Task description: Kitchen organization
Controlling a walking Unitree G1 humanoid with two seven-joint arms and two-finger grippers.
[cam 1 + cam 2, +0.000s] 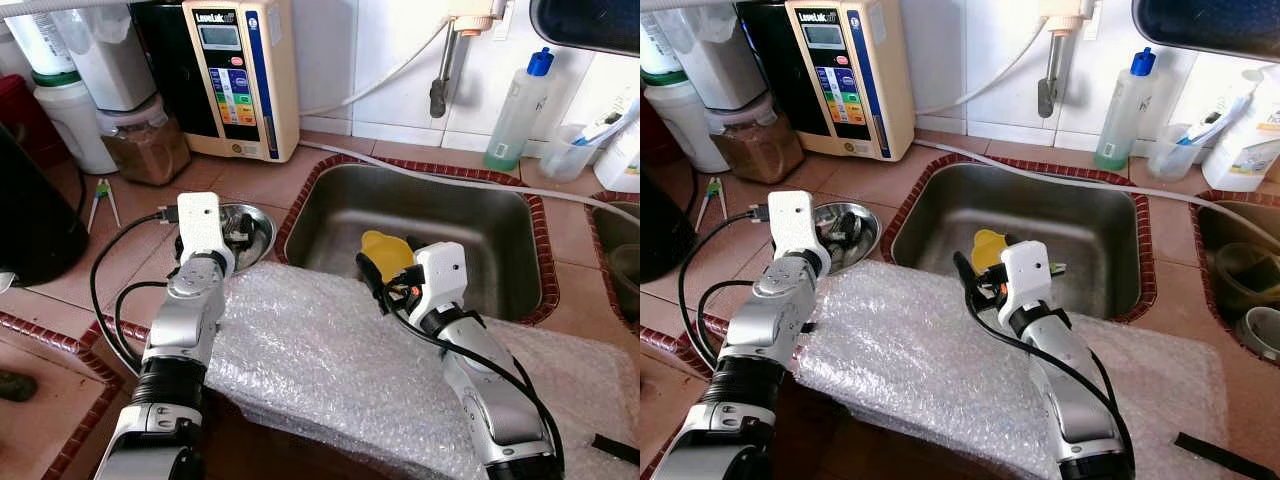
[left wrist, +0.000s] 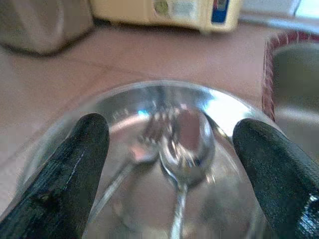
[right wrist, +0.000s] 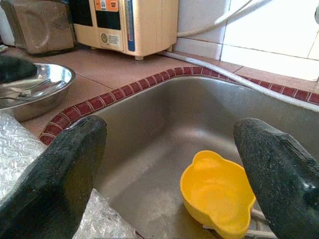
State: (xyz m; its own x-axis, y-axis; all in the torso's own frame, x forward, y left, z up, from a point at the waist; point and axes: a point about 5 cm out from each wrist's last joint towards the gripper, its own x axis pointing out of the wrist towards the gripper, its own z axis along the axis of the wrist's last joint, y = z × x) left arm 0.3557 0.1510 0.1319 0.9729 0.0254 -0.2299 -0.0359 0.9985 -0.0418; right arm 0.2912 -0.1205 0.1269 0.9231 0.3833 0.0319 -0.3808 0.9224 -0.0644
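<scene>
The tidying looks barely begun. The left pincer (image 2: 169, 164) hangs wide open and empty over the steel bowl (image 1: 262, 232) holding a spoon (image 2: 188, 142) on the table (image 1: 130, 205). The right pincer (image 3: 169, 169), also open and empty, faces the yellow cup (image 3: 217, 194) in the sink (image 1: 420, 200). The water machine (image 1: 240, 75) reads "LeveLuk".

Bright, even light; left wrist view blurred, glare on the steel bowl (image 2: 149, 99)
</scene>
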